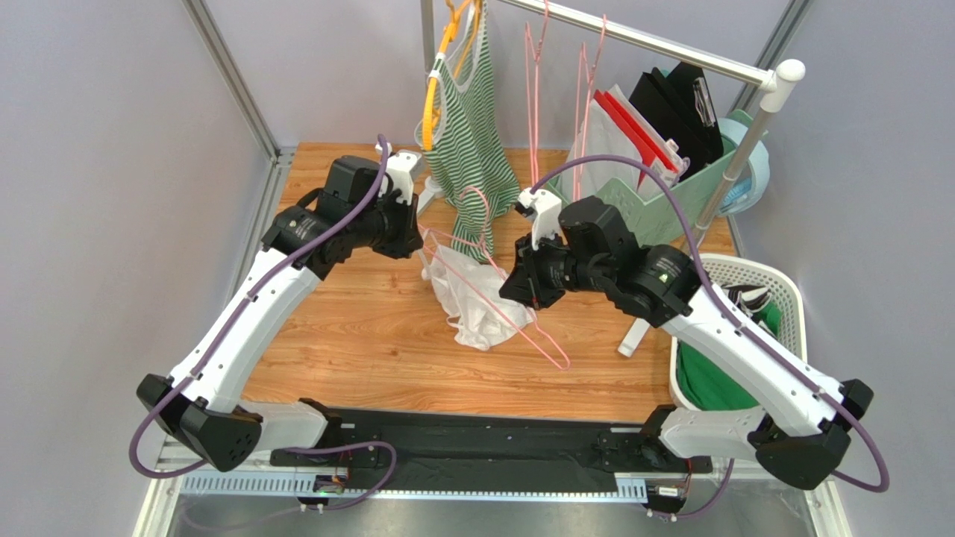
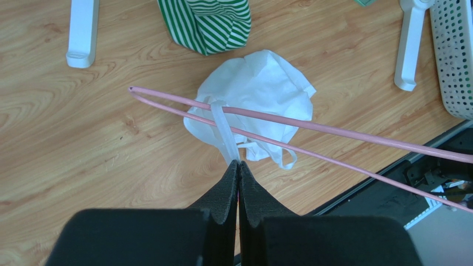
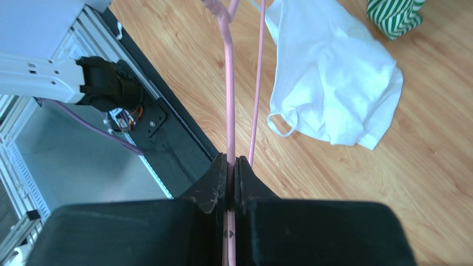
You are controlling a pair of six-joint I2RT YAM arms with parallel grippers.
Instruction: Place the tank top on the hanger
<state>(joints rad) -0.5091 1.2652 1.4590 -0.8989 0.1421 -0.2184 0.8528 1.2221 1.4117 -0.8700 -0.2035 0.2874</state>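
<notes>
The white tank top point(image 1: 469, 293) hangs in a bunch over the wooden table; it also shows in the left wrist view point(image 2: 255, 94) and the right wrist view point(image 3: 333, 83). My left gripper point(image 2: 238, 163) is shut on one narrow strap point(image 2: 224, 130), which loops over a corner of the pink wire hanger point(image 2: 333, 128). My right gripper point(image 3: 232, 160) is shut on the hanger's wire point(image 3: 229, 94) and holds it tilted above the table point(image 1: 510, 313). In the top view the left gripper point(image 1: 417, 213) is left of the top and the right gripper point(image 1: 525, 274) is right of it.
A green-and-white striped tank top point(image 1: 471, 123) hangs on a yellow-orange hanger point(image 1: 439, 67) from the rail point(image 1: 650, 45), with spare pink hangers point(image 1: 536, 78) beside it. A green bin point(image 1: 661, 190) stands behind, a white laundry basket point(image 1: 740, 324) at right. Rack feet point(image 2: 83, 33) rest on the table.
</notes>
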